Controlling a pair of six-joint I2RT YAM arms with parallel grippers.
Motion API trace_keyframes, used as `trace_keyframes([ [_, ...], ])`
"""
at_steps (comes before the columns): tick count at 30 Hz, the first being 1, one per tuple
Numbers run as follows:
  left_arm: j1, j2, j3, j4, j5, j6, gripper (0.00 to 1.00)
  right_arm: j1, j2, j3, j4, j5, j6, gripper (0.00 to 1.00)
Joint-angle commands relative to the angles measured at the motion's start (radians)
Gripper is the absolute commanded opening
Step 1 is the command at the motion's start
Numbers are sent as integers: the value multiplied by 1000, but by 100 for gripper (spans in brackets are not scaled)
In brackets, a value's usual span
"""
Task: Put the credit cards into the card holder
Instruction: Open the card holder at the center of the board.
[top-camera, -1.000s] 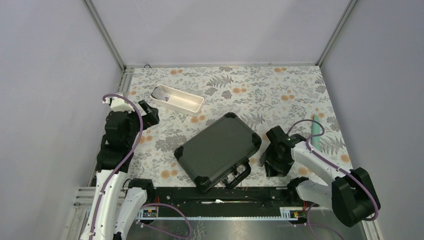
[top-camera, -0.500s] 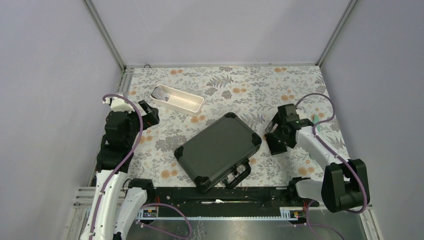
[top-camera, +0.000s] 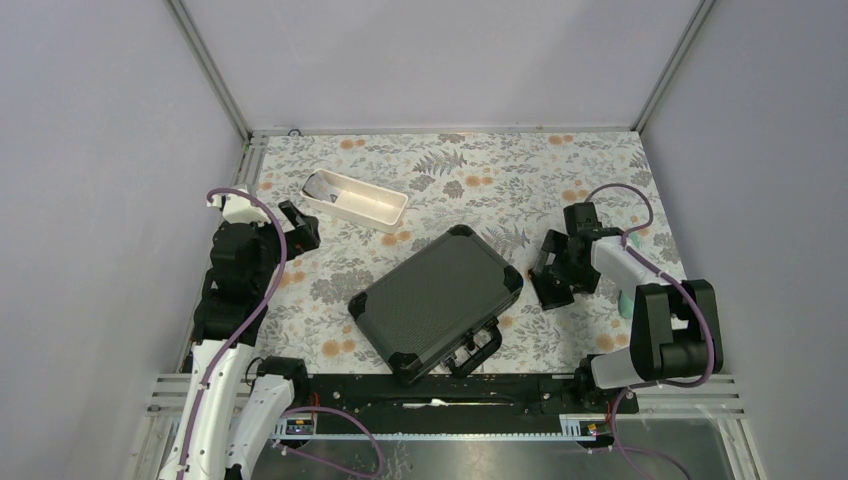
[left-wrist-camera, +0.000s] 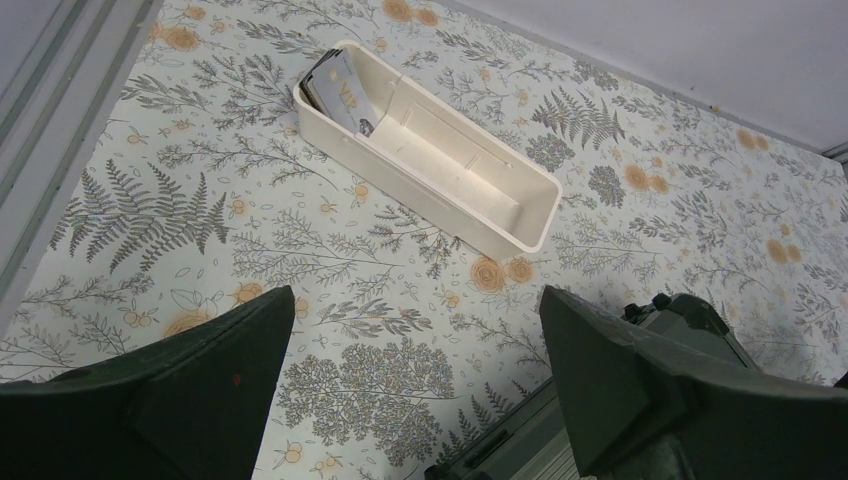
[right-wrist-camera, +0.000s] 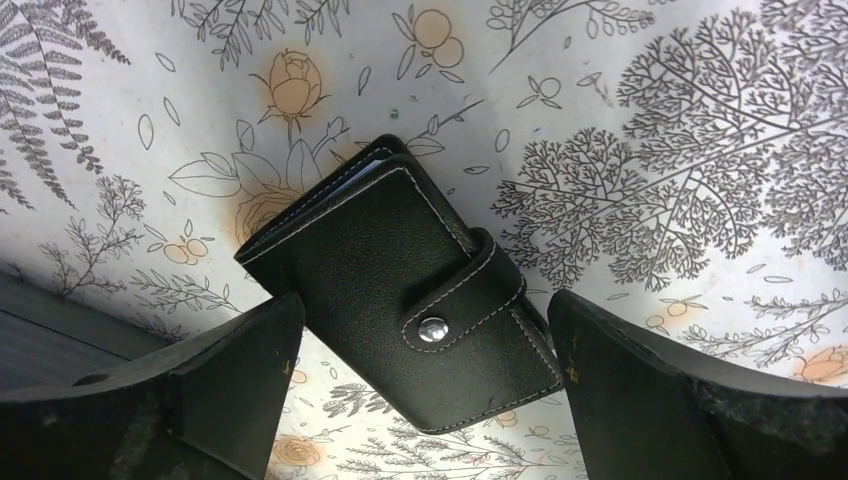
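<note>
The card holder (right-wrist-camera: 400, 290), a black folded wallet with its snap tab fastened, lies flat on the floral table. My right gripper (right-wrist-camera: 422, 320) hovers over it, open, one finger on each side and neither touching it. In the top view the right gripper (top-camera: 556, 272) is right of the black case. Dark credit cards (left-wrist-camera: 340, 90) lean in the far end of a white tray (left-wrist-camera: 520, 200). My left gripper (left-wrist-camera: 415, 310) hangs open above bare cloth, nearer than the tray, holding nothing. From above, the left gripper (top-camera: 300, 225) is left of the tray (top-camera: 390, 212).
A large black hard case (top-camera: 437, 303) with a handle lies at an angle in the middle of the table; its corner (left-wrist-camera: 690, 315) shows by my left gripper's right finger. A pale green object (top-camera: 627, 296) lies partly under the right arm. Grey walls enclose the table.
The right arm has swung away from the table's front edge toward the far right, and its gripper now hovers over the card holder. The left arm has stayed still.
</note>
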Motion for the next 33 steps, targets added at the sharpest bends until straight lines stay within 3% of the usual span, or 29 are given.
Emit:
trace_keyframes([
  [1, -3, -4, 26, 44, 19, 3, 99, 0, 22, 32, -5, -71, -103, 100],
  [6, -3, -2, 25, 46, 24, 3, 99, 0, 29, -1, 0, -194, -87, 99],
  [8, -3, -1, 24, 46, 24, 3, 99, -1, 19, -20, -3, -200, -63, 93],
  [11, -3, 0, 24, 47, 27, 3, 99, 0, 7, -49, 4, -229, -28, 72],
  [18, -3, 1, 23, 48, 31, 3, 99, 0, -19, -119, 86, -236, 37, 40],
  [24, -3, 10, 18, 59, 91, 21, 99, 0, -81, -127, 130, -178, 91, 0],
  [33, -79, 37, 36, 97, 198, 66, 99, -1, -346, -105, 188, -21, 151, 0],
])
